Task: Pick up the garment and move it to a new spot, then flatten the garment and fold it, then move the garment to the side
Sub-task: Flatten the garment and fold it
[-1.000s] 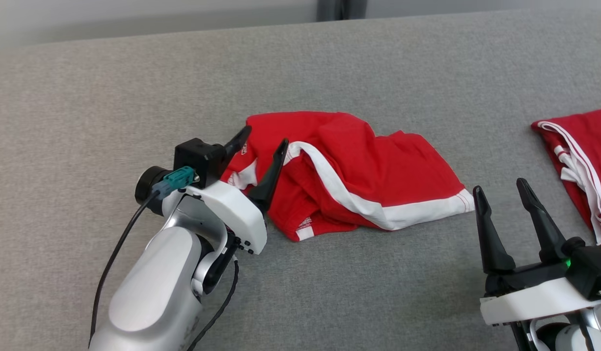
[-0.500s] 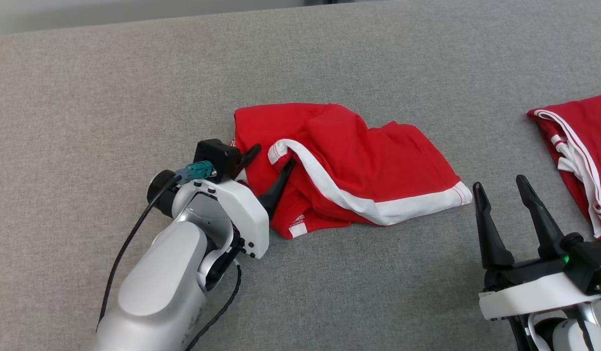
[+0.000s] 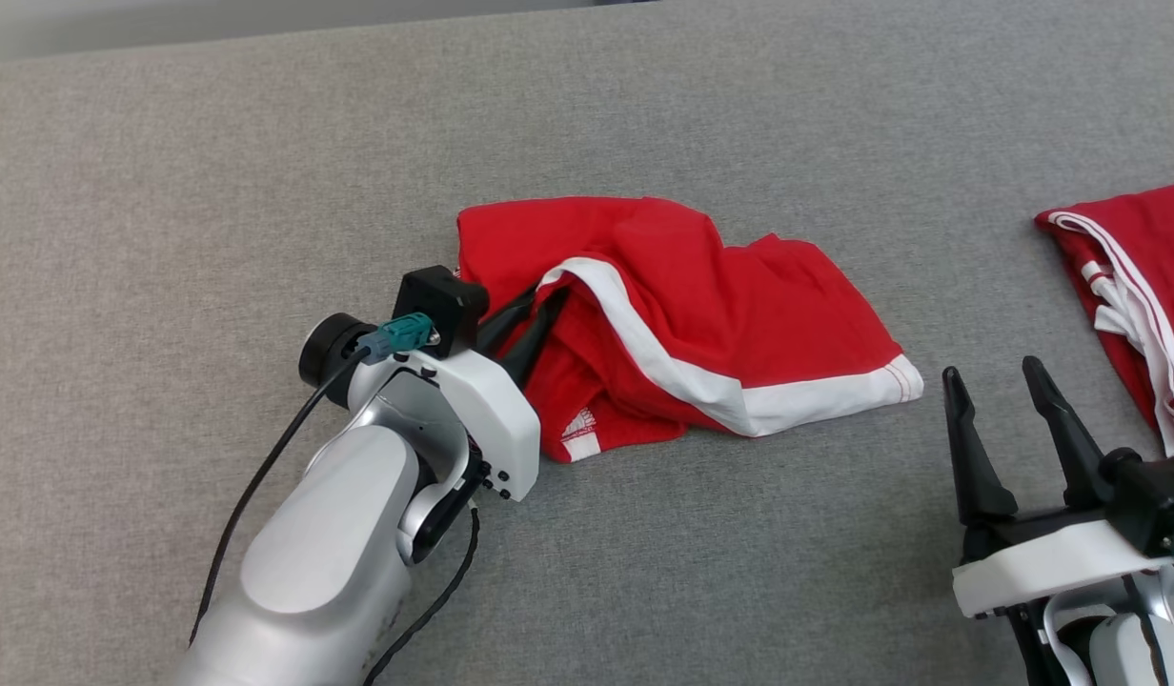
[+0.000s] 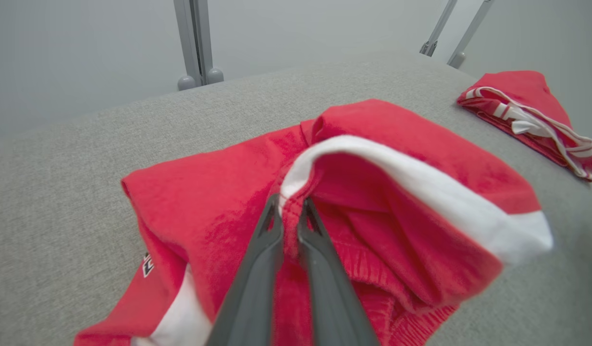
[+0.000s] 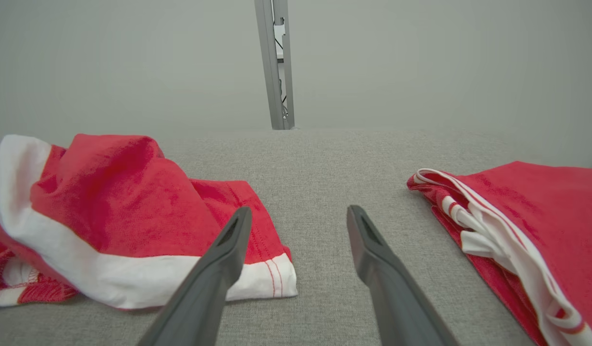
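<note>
**Left end effector pinching the garment, right one open**

Closest to me, by the near edge of the counter (image 3: 168, 191) on its right side, my right end effector (image 3: 990, 373) hangs with its two fingers spread wide and nothing between them. Its wrist view (image 5: 300, 214) shows grey counter and a bit of the garment in the gap. The garment's white-hemmed corner lies just to its left, not touching it.

Over on the left, my left end effector (image 3: 547, 297) reaches onto the left end of the garment (image 3: 739, 314), with a black cable (image 3: 263, 467) trailing from the wrist. Its fingers are drawn almost together and grip a raised fold of red cloth right where the white band (image 3: 682, 372) ends. In the wrist view (image 4: 291, 204) that fold sits squeezed in the narrow slit between the tips.

The garment (image 4: 204, 202) lies crumpled around the middle of the counter, bunched high where I hold it. Its right end (image 5: 123, 192) lies flatter, and the band runs from my grip down to that corner.

Farther back, toward the right edge, a second garment (image 3: 1149, 248) rests well apart from the first, red with thin white stripes (image 5: 531, 202).

Beyond the far edge stand grey metal posts (image 4: 195, 43) against a pale wall.
</note>
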